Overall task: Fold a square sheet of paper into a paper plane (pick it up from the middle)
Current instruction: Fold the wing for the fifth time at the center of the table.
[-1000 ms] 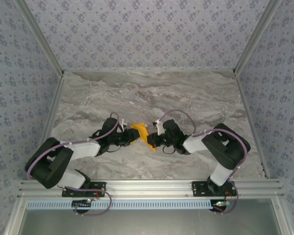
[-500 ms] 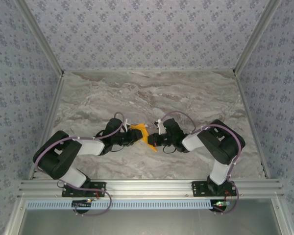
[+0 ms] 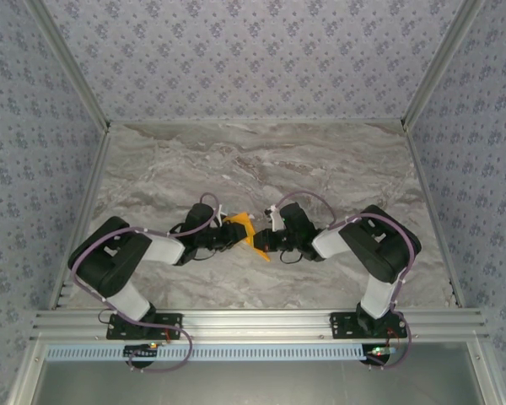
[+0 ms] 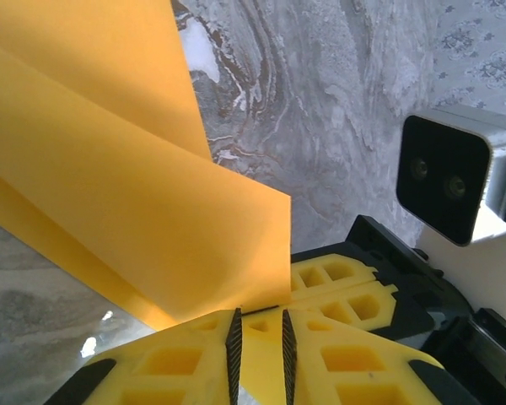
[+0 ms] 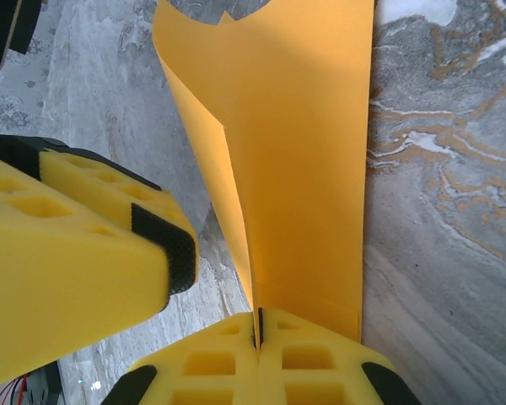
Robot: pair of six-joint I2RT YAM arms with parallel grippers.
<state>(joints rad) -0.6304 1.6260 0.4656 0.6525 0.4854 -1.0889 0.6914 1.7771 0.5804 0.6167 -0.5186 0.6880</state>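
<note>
Grey marbled tabletop (image 3: 261, 152), brown-veined, aluminium-edged on all sides.

Top view high, near side, looking down; wrist views close, facing each other, share sheet (image 4: 135, 194).

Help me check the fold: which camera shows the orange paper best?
Right wrist: the paper stands close up, both layers and the crease clear. Left wrist shows overlapping flaps; the top view, a small orange patch.

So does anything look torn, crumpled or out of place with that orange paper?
Nothing stands out. The paper is folded with clean, straight edges and no visible tears. The right end effector pinches one end, and the left end effector has its jaws slightly apart around the other edge.
</note>
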